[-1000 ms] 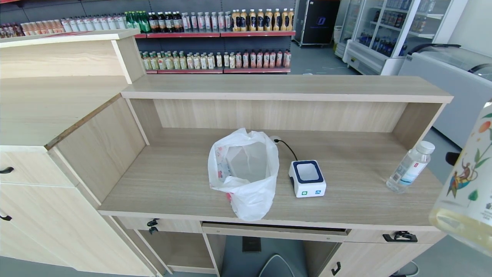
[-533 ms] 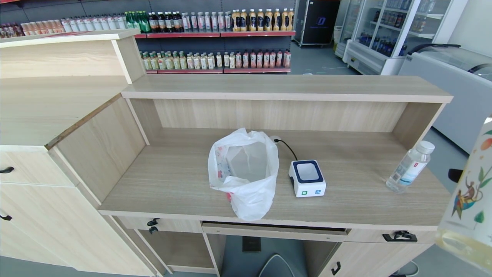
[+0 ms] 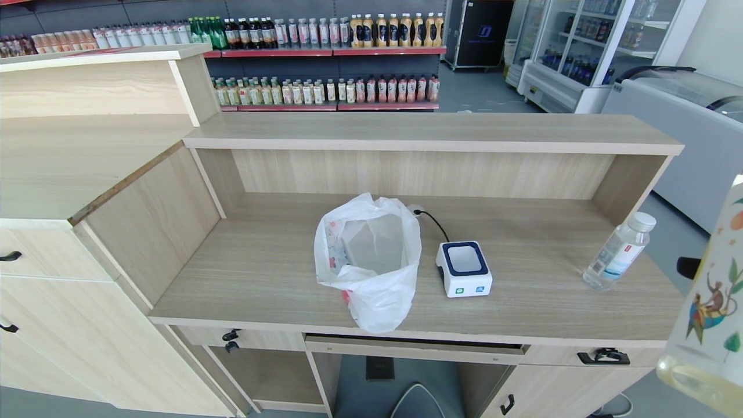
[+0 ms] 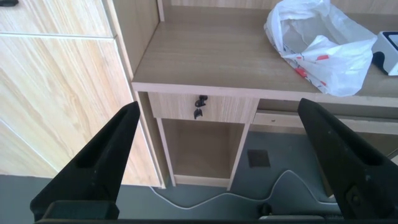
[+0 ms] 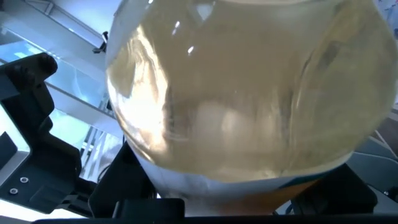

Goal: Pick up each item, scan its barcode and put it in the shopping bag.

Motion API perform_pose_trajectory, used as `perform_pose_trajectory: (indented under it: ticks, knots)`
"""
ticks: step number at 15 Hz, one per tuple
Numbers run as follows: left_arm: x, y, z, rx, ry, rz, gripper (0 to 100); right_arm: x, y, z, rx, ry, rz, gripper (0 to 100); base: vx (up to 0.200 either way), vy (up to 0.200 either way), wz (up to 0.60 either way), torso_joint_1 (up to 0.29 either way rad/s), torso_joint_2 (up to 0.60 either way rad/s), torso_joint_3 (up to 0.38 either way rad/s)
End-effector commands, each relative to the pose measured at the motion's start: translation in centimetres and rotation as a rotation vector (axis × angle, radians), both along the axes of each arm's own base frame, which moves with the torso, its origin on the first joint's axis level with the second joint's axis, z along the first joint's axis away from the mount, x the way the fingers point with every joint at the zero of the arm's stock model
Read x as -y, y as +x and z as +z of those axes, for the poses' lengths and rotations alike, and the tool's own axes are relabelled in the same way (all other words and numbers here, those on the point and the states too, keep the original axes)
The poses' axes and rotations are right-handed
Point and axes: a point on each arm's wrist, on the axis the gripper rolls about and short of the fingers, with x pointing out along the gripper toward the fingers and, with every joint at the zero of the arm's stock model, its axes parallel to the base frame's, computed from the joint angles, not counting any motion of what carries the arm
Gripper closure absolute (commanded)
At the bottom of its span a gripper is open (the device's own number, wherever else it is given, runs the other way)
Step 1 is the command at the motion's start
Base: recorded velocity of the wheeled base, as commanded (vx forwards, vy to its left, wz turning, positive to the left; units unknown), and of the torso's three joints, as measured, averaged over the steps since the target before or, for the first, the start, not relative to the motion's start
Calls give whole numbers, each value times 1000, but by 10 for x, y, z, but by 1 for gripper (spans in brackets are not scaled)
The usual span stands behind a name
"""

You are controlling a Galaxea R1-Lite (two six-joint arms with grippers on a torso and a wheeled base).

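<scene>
One drink bottle (image 3: 711, 302) held, water bottle (image 3: 618, 251) by counter's (image 3: 261, 273) right edge.

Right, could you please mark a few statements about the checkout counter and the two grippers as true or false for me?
1. The shopping bag stands open on the counter, to the left of the scanner. True.
2. The water bottle lies inside the bag. False: it stands upright on the counter near its right end.
3. The left gripper is open and holds nothing. True.
4. The yellow drink bottle rests on the scanner. False: the right gripper holds it in the air at the far right, apart from the scanner.
</scene>
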Motion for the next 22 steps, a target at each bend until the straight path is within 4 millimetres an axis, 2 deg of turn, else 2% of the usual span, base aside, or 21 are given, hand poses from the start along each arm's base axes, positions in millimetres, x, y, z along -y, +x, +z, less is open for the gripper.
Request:
perform_pose_trajectory:
  ticks: [1,18,20,22]
  knots:
    - [0,0,0,0,0,0,0,-1,1,0,-2,-1,8,100,0,0,0,0,0,0]
    - [0,0,0,0,0,0,0,-4,4,0,10,-11,25,100,0,0,0,0,0,0]
    - [0,0,0,0,0,0,0,-1,16,-4,58,-54,-49,100,0,0,0,0,0,0]
    - [0,0,0,0,0,0,0,5,49,-20,138,-202,-299,100,0,0,0,0,0,0]
